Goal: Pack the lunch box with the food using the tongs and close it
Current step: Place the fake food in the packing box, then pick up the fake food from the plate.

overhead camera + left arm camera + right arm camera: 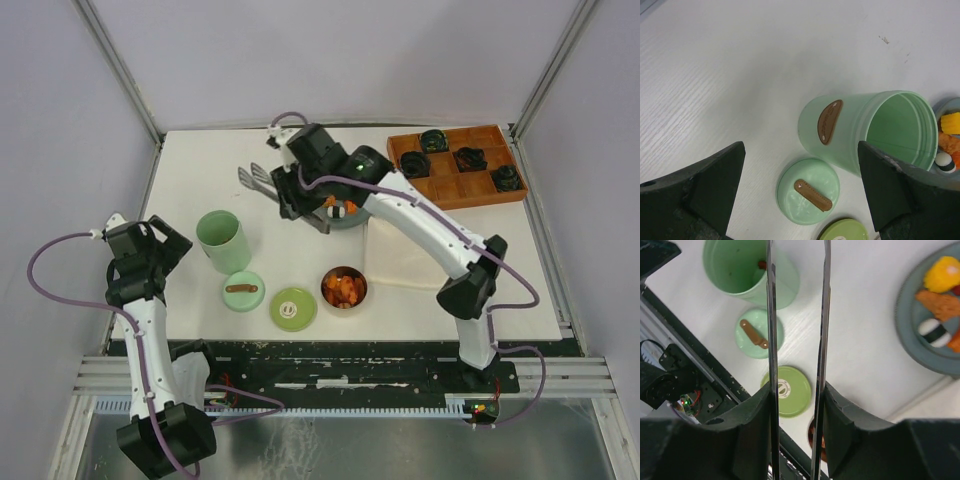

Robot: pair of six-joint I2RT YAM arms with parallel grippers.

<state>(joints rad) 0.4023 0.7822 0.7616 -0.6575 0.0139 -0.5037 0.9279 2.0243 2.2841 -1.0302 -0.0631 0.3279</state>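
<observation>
Right gripper [796, 400]: clamped on the tongs [771, 315]. Both silver arms run forward between the pads with a gap between them. The tips lie past the top edge of the wrist view, so I cannot tell whether they carry anything.

Left gripper [801, 160]: spread wide and holding nothing. The canister [865, 130] stands upright and open just ahead of it, and the flat lid [808, 196] lies nearer the fingers.

Food: a yellow piece [945, 272] and a black-and-white roll [935, 332] sit on the grey-blue plate [905, 325], off to the right of the held tongs. The dark brown bowl [344, 287] already holds orange pieces, back towards the right arm's wrist side, and the lime-green lid [293, 309] lies beside it.

My read is that the step in hand is a pick from the plate.
- Swing the tips right and come down straight over one piece.
- Straddle the roll across its narrow side.
- Squeeze slowly, because a round piece may squirt out.
- Keep the tong arms square in the pads.
</observation>
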